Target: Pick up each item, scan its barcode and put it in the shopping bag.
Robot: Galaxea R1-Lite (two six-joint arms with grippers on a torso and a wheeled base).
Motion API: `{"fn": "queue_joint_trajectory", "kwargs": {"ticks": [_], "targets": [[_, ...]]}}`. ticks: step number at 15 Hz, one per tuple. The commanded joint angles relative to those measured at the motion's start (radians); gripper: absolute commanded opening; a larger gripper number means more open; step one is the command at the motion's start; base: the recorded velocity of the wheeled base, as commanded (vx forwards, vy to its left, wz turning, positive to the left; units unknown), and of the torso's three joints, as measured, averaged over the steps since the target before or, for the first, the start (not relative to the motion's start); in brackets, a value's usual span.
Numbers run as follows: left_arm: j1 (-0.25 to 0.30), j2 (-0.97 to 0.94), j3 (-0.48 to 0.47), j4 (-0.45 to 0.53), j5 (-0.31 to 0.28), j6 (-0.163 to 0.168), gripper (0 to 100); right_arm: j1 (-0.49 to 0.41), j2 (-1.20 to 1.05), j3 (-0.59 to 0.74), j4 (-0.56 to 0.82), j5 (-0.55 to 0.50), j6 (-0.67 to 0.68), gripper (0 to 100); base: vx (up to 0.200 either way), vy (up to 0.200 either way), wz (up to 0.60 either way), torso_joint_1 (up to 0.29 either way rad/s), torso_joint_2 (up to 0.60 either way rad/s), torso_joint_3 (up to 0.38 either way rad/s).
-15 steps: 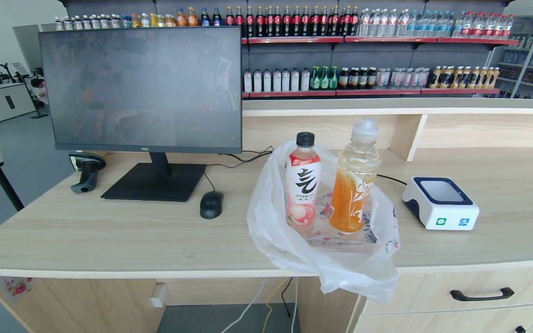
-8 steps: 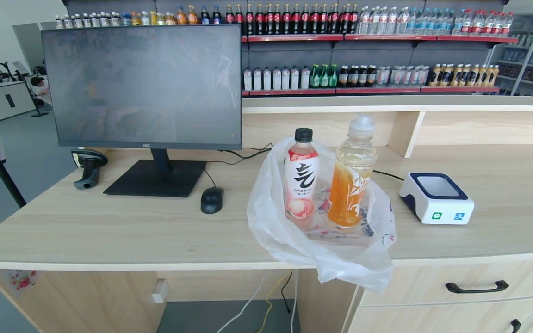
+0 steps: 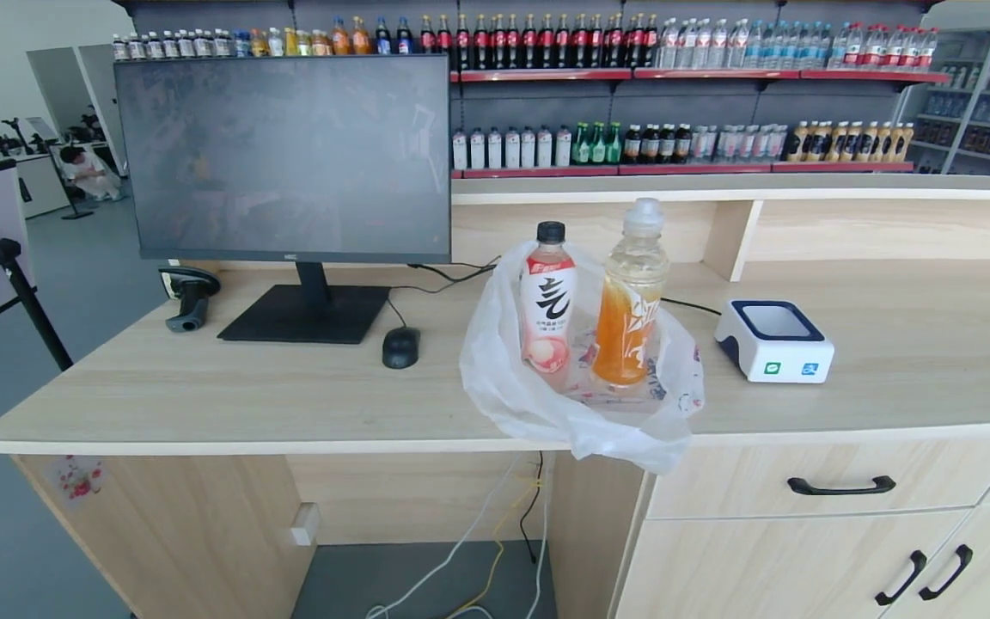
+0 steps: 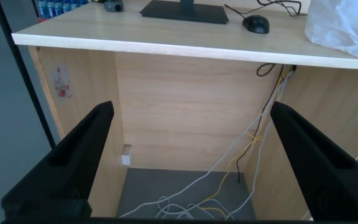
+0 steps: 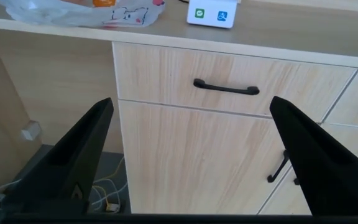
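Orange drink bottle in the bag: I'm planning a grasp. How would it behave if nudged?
Tall and narrow, the orange drink bottle probably tips if pushed high. It looks mostly full, so likely heavy. The shopping bag beneath may slide.

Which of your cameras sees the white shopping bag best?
The head view: the whole shopping bag sits open on the counter. The left wrist view catches just one corner; the right wrist view, its front edge.
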Motion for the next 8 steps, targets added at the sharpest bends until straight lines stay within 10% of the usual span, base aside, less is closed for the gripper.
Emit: {"fn": "queue_joint_trajectory", "kwargs": {"ticks": [1,8], "targets": [[-0.002,0.000,0.000,0.000,-0.001,0.004,100,0.000,0.000,0.000,0.000,0.000,0.001,100,0.000,-0.200,0.00,0.002,0.00,0.007],[0.000,0.000,0.000,0.001,-0.001,-0.001,100,0.000,0.000,0.000,0.001,0.000,-0.014,100,0.000,-0.200,0.00,0.002,0.00,0.002]]}}
